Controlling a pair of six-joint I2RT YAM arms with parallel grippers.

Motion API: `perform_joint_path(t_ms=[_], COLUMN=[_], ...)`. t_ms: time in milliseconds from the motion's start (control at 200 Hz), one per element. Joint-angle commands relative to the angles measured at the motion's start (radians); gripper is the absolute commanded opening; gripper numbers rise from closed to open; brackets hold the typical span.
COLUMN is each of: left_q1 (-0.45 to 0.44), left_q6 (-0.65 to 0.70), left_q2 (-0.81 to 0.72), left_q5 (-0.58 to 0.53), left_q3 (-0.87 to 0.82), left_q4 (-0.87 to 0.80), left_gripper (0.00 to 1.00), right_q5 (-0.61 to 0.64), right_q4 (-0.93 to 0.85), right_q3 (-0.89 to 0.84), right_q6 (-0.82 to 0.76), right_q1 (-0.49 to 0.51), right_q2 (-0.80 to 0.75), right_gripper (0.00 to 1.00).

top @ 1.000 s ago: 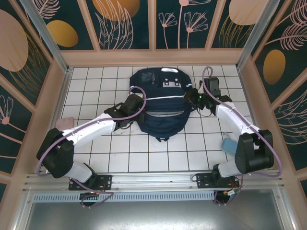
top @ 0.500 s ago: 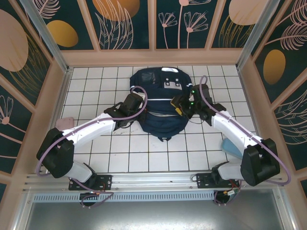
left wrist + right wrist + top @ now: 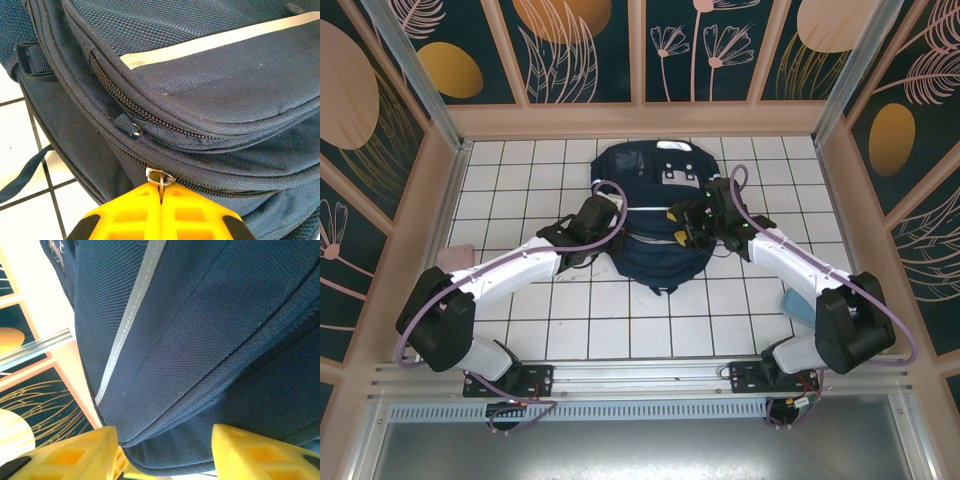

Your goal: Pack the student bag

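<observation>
The navy student bag [image 3: 655,200] lies flat on the white tiled table, white stripe across its middle. My left gripper [image 3: 611,216] is at the bag's left side. In the left wrist view its yellow fingers [image 3: 135,212] are shut on a metal zipper pull [image 3: 160,177] of the lower zipper. My right gripper [image 3: 683,224] rests over the bag's right half. In the right wrist view its yellow fingers [image 3: 75,455] stand open, with a fold of the bag's fabric [image 3: 165,390] lying between them, not pinched.
A pink flat item [image 3: 453,257] lies at the table's left edge and a light blue object [image 3: 798,300] by the right arm. Patterned walls and a metal frame close in the table on three sides.
The right arm has swung left from the bag's right edge onto the bag, and its jaws have widened. The left arm and the bag have stayed put.
</observation>
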Motion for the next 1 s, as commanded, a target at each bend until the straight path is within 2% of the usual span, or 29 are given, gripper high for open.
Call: perform_joint_path(t_ms=[0, 245, 345, 430, 511, 601, 776, 996], left_q1=[0.007, 0.006, 0.006, 0.006, 0.006, 0.012, 0.060, 0.120], left_q6=[0.014, -0.009, -0.020, -0.039, -0.049, -0.037, -0.020, -0.028], left_q2=[-0.027, 0.002, 0.000, -0.004, 0.000, 0.009, 0.043, 0.109], left_q5=[0.010, -0.074, -0.114, -0.195, -0.289, -0.339, -0.277, -0.165], left_q3=[0.003, 0.032, 0.027, 0.029, 0.039, 0.055, 0.079, 0.138], left_q4=[0.106, 0.048, 0.043, 0.019, -0.016, -0.034, -0.003, 0.034], left_gripper=[0.00, 0.00, 0.00, 0.00, 0.00, 0.00, 0.00, 0.00], right_q5=[0.020, 0.036, 0.037, 0.050, 0.083, 0.096, 0.090, 0.075], right_q4=[0.009, -0.123, -0.134, -0.143, -0.172, -0.189, -0.213, -0.198], right_q3=[0.002, 0.118, 0.133, 0.127, 0.118, 0.087, 0.039, 0.046], right_q6=[0.076, 0.101, 0.099, 0.084, 0.056, 0.017, -0.041, -0.097], right_q1=[0.006, 0.019, 0.019, 0.020, 0.019, 0.011, -0.001, -0.014], right_q2=[0.029, 0.171, 0.204, 0.191, 0.155, 0.099, 0.028, 0.029], right_gripper=[0.49, 0.34, 0.19, 0.09, 0.04, 0.01, 0.00, 0.00])
